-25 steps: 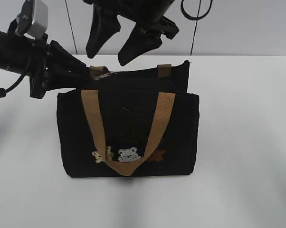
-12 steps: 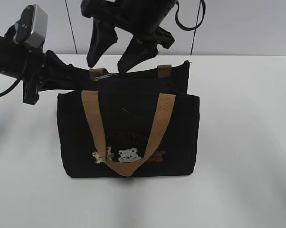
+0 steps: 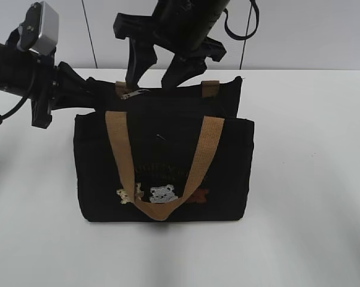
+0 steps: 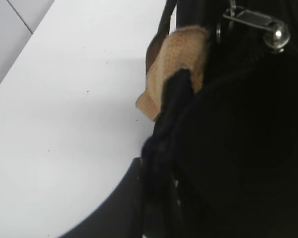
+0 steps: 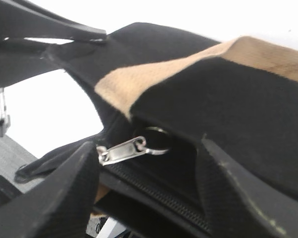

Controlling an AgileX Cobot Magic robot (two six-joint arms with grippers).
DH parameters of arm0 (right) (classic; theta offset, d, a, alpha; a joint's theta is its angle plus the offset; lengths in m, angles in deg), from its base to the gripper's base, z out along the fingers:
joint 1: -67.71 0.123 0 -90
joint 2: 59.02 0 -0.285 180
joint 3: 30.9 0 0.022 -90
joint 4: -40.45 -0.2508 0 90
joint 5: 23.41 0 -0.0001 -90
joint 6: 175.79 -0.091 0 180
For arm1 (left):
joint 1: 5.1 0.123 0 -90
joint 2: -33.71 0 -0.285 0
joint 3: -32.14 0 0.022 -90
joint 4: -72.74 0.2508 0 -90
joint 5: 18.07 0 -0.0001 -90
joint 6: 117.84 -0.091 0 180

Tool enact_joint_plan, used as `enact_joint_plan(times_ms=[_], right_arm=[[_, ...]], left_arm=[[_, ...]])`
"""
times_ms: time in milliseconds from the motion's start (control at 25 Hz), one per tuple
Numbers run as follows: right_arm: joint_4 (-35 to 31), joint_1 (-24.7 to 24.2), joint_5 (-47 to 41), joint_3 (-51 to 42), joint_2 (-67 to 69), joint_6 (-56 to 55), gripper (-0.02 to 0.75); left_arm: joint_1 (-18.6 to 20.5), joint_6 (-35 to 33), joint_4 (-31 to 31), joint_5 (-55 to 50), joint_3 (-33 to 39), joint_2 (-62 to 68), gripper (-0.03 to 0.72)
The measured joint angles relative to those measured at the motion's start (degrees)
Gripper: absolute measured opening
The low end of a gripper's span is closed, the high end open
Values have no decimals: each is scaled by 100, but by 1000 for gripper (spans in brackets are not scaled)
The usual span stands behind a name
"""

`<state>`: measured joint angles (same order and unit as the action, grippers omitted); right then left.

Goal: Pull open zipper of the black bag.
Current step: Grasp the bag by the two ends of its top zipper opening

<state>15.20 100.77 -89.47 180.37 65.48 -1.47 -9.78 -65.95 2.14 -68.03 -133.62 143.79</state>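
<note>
The black bag (image 3: 162,155) stands upright on the white table, its tan handles (image 3: 207,143) hanging down the front. My left gripper (image 3: 84,89) comes in from the left and is shut on the fabric edge at the bag's top left corner (image 4: 164,129). Just beyond that corner lies the silvery pull tab (image 4: 258,22) of the zipper (image 5: 159,191). My right gripper (image 3: 150,84) hangs over the bag's top, open. Its two fingers (image 5: 55,193) stand either side of the pull tab (image 5: 122,150) without touching it.
The white table (image 3: 311,179) stretches around the bag on all sides. A grey wall stands behind it. A black cable loop (image 3: 243,24) hangs near the right arm at the top.
My left gripper has closed onto the bag's top left corner. The right gripper has dropped lower, straddling the pull tab. The bag has shifted slightly to the right.
</note>
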Motion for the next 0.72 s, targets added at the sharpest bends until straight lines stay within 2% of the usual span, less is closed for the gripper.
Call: enact_joint_plan(times_ms=[240,480,720], right_arm=[[16,0,52,7,156,-55,470],[-605,0,109,7,249,-74,470],[-739,0,230,7,249,-74,468]], left_arm=[[0,0,-12,-4,0,0,46],[0,0,-12,-4,0,0,46],[0,0,-24,-6,0,0,46]])
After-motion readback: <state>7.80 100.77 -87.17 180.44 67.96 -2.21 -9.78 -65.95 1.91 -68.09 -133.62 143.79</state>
